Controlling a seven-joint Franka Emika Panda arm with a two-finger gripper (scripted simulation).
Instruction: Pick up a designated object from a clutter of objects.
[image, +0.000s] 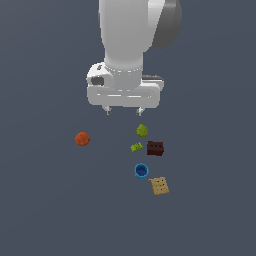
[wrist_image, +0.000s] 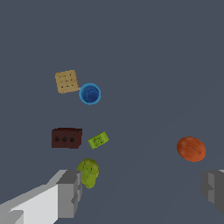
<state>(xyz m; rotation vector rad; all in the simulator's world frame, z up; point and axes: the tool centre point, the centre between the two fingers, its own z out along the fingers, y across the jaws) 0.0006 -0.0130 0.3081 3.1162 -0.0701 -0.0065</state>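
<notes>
The tan square block (image: 159, 185) with rows of dark dots lies flat on the grey floor, nearest the camera in the exterior view; it also shows in the wrist view (wrist_image: 67, 81). Beside it stands the blue cup (image: 141, 171) (wrist_image: 90, 93). My gripper (image: 123, 111) (wrist_image: 142, 189) hangs open above the floor, farther back than the clutter, with nothing between its fingers (wrist_image: 70, 192). The block lies well apart from it, beyond the cup.
A dark brown block (image: 155, 148) (wrist_image: 66, 138), a lime-green brick (image: 136, 147) (wrist_image: 99, 140) and an olive-green ball (image: 142, 131) (wrist_image: 89, 172) lie between gripper and cup. An orange-red ball (image: 82, 139) (wrist_image: 191, 148) sits alone on the exterior view's left.
</notes>
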